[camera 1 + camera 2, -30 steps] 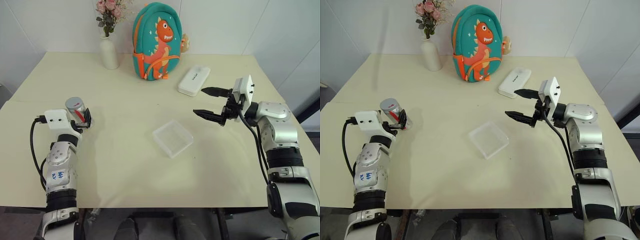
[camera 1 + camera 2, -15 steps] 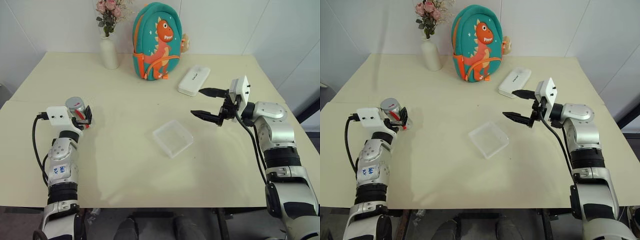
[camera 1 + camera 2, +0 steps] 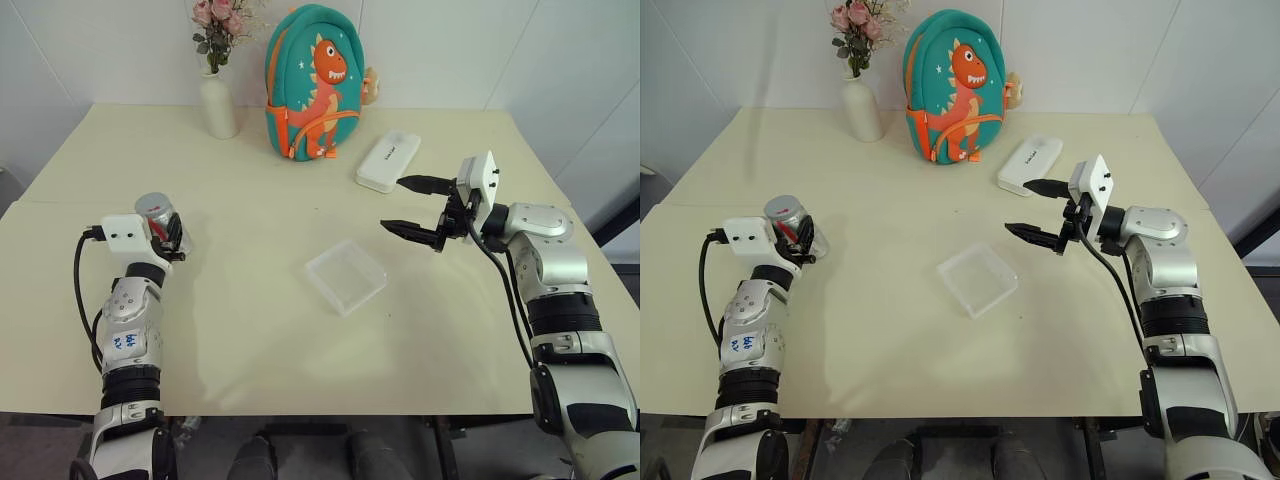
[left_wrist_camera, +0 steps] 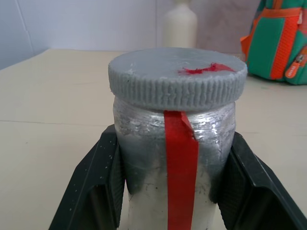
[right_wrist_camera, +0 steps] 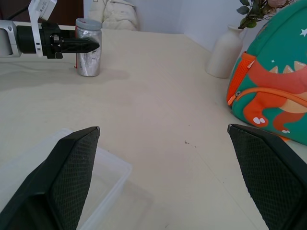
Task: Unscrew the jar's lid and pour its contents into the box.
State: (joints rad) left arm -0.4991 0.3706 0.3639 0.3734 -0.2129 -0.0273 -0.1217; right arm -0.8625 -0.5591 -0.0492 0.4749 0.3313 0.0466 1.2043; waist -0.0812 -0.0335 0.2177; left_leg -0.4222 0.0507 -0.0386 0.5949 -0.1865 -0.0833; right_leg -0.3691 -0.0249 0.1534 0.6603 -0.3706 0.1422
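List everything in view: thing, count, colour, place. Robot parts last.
jar: 1, silver with a red stripe, upright at the left of the table, between the left gripper's fingers
lid: 1, grey, ribbed rim, on the jar
box: 1, clear plastic, mid-table, open top
case: 1, white, oblong, behind and to the right of the box
backpack: 1, teal with an orange dinosaur, standing at the back of the table
vase: 1, white, with pink flowers, back left, beside the backpack
table: 1, cream
left gripper: 1, black fingers, shut on the jar's body below the lid
right gripper: 1, black fingers, open, in the air right of the box
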